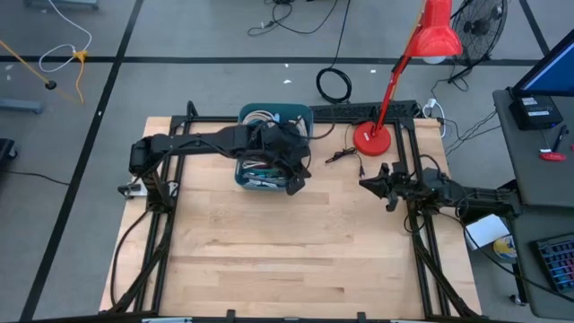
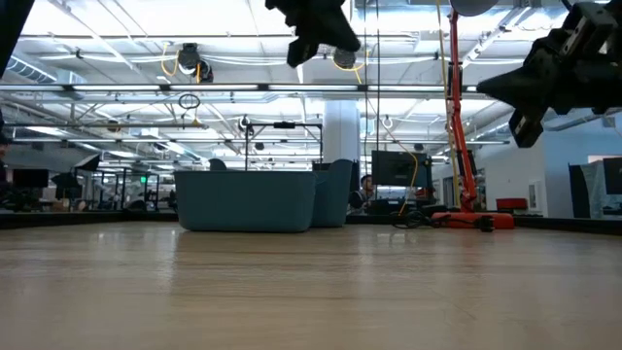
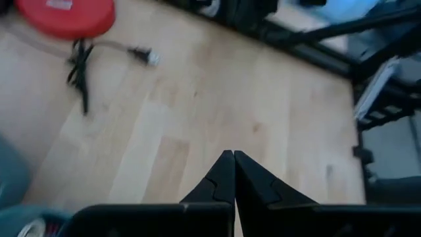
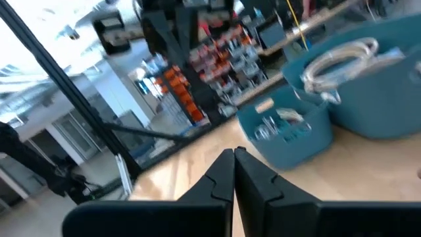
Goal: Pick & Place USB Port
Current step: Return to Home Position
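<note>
Two teal bins stand at the table's far middle. The larger bin holds a coiled white cable. The smaller bin in front of it holds small silvery connector parts; I cannot pick out a USB port among them. My left gripper hangs over the smaller bin's near right corner, slanting down. It is shut with nothing between its fingers. My right gripper waits at the table's right side, level, pointing toward the bins. It is also shut and holds nothing.
A red desk lamp stands on its round base at the far right of the table. A black cable with a plug lies beside the base. Bare wood fills the table's middle and near half.
</note>
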Motion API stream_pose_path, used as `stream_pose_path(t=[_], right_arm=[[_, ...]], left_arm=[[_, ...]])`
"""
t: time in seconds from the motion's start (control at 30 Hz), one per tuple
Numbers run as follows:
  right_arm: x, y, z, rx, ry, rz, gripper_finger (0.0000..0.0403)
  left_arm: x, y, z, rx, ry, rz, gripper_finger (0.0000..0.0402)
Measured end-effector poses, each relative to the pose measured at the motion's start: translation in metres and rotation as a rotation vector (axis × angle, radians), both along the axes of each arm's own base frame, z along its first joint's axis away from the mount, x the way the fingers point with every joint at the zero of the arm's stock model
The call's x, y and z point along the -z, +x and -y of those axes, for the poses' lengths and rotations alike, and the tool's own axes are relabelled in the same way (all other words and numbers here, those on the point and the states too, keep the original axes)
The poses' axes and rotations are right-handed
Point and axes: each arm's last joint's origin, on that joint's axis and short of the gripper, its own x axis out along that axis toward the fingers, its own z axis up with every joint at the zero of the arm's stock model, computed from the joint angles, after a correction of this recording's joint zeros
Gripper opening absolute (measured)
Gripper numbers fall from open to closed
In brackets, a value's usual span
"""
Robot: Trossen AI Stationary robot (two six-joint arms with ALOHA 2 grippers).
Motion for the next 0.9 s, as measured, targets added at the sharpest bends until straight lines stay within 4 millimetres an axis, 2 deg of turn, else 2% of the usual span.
stream_pose_path(t=[0.1,0.23,0.33,0.43,0.57,0.77,0.9], right_arm=[[-0.004,0.000,0.000,0.000,-0.004,0.038,0.0000],[-0.003,0.000,0.000,-0.001,-0.004,0.031,0.0000],[-0.003,0.000,0.000,-0.001,-0.003,0.031,0.0000],[-0.003,0.000,0.000,-0.002,-0.004,0.031,0.0000],[-0.003,0.000,0.000,-0.003,-0.003,0.031,0.0000],[-0.003,0.000,0.000,-0.003,-0.005,0.030,0.0000],[-0.003,0.000,0.000,-0.003,-0.005,0.030,0.0000]], left_arm=[[-0.002,0.001,-0.002,0.002,-0.002,0.022,0.0001],[0.000,-0.016,0.000,-0.017,0.024,-0.008,0.0000],[0.008,-0.045,0.003,-0.068,0.036,-0.037,0.0000],[0.017,-0.082,0.006,-0.162,0.028,-0.002,0.0000],[0.028,-0.123,0.011,-0.235,-0.058,0.226,0.0000],[0.065,-0.172,0.018,-0.328,-0.144,0.507,0.0000],[0.098,-0.200,0.020,-0.381,-0.174,0.584,0.0000]])
